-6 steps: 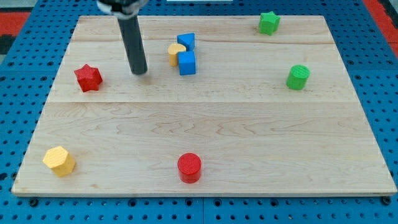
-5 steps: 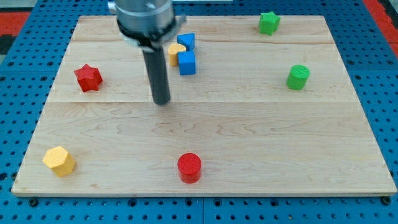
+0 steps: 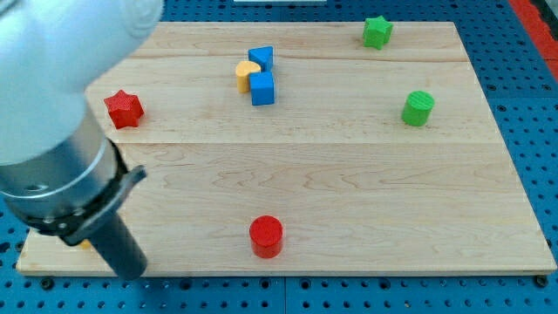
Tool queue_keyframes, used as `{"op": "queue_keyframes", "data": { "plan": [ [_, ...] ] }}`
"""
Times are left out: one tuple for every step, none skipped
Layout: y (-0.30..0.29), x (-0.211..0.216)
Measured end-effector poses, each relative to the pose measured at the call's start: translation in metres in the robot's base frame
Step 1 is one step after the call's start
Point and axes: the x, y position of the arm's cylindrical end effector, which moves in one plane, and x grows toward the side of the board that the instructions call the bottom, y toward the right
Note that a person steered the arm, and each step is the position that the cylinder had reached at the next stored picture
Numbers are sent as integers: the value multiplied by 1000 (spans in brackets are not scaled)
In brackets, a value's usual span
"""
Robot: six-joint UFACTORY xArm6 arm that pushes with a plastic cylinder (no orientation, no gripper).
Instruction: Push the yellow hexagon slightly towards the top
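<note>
— What stood nearest?

— The arm [image 3: 61, 148], huge and blurred, covering the view's bottom left corner of the bench [image 3: 366, 201]. My tip [image 3: 132, 274] sat at the bench's bottom edge, well left of the red cylinder [image 3: 266, 235].

— And the claw, clenched or released?

— Neither could be told; only a plain dark rod [image 3: 113, 249] showed, holding nothing.

— Where was the yellow hexagon?

— I could just make it out. The arm hid most of that bottom left corner, but a small yellow edge of the hexagon showed beside the rod.

— What lay farther up?

— A red star [image 3: 123, 108] at the left, just beside the arm's edge, and a green cylinder [image 3: 418, 107] well apart at the right. Between them, higher, a blue cube [image 3: 262, 88] touched a yellow half-round block [image 3: 247, 74], with another blue block [image 3: 261, 58] just above. A green star [image 3: 377, 31] sat near the top edge.

— The surroundings?

— Pale wooden planks on a blue pegboard [image 3: 532, 131].
</note>
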Motion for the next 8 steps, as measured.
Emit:
{"op": "queue_keyframes", "data": {
  "plan": [
    [-53, -2],
    [-61, -28],
    [-61, -53],
    [-61, -58],
    [-61, -58],
    [-61, -58],
    [-40, -71],
    [-39, -85]
  ]
}}
